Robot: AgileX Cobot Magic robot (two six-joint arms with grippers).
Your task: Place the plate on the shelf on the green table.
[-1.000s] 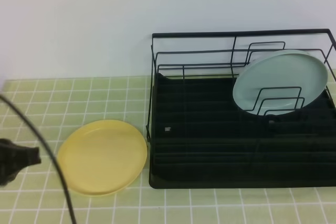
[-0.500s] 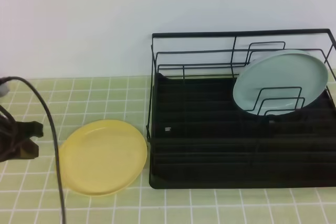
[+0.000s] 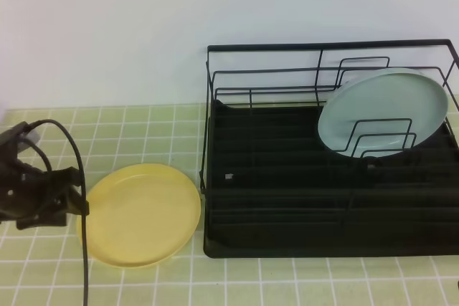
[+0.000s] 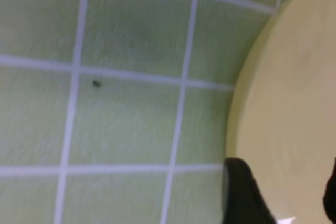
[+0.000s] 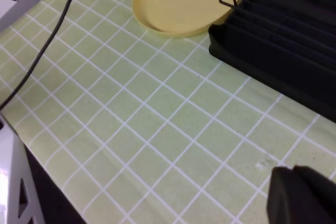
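Observation:
The pale yellow plate [image 3: 140, 214] lies flat on the green table [image 3: 143, 130], just left of the black wire shelf [image 3: 287, 206]. My left gripper [image 3: 77, 193] is at the plate's left rim with its jaws apart and nothing between them. In the left wrist view one dark finger [image 4: 242, 192] sits by the rim of the plate [image 4: 294, 103] and the other shows at the frame's right edge. My right gripper [image 5: 299, 195] is shut, low over bare tiles, away from the plate [image 5: 184, 1] and the shelf [image 5: 283, 30].
A pale mint-blue plate [image 3: 380, 109] leans upright in the shelf's right-hand dividers. A black cable [image 3: 80, 249] hangs from the left arm in front of the yellow plate's left side. A white wall rises behind the tiles.
The left gripper has moved right, up to the plate's left rim, and its jaws have gone from shut to apart. Plate, shelf and mint-blue plate have not moved.

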